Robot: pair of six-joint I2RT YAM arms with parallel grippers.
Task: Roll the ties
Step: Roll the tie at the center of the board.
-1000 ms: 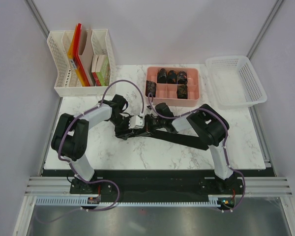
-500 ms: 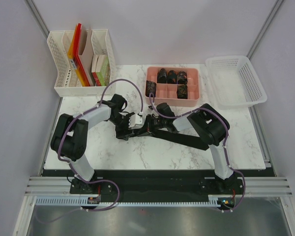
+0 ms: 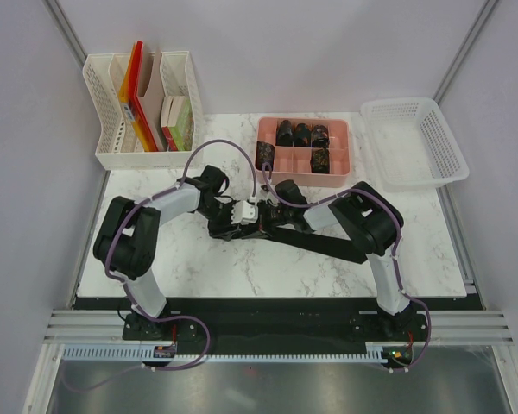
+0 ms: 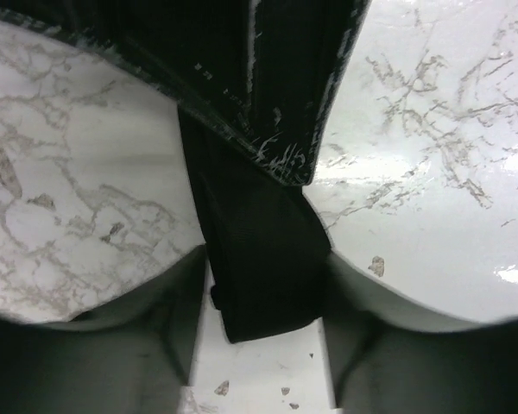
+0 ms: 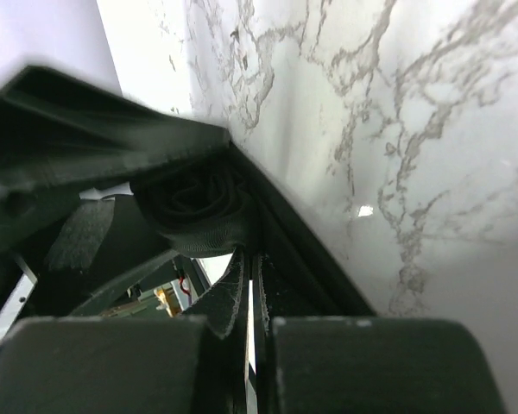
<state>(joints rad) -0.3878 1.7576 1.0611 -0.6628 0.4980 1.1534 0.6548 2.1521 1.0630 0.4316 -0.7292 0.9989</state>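
Note:
A blackish tie [image 3: 324, 242] lies flat across the middle of the marble table, running from the centre out to the right. Both grippers meet at its left end. My left gripper [image 3: 244, 212] points down, open, its fingers [image 4: 168, 293] on either side of the tie strip [image 4: 250, 198], whose end shows between them. My right gripper [image 3: 262, 216] is nearly shut, and a small rolled coil of the tie [image 5: 194, 203] sits at its fingertips [image 5: 252, 259]. Its scratched black finger [image 4: 276, 95] crosses the left wrist view.
A pink divided tray [image 3: 350, 151] at the back holds several rolled ties [image 3: 301, 134]. A white basket [image 3: 414, 142] stands at the back right. A white file rack [image 3: 104, 129] with folders stands at the back left. The table's front edge runs just ahead of the arm bases.
My left gripper has moved a little to the right, closer to the right gripper. The left end of the tie has stayed in place. The right arm has hardly moved.

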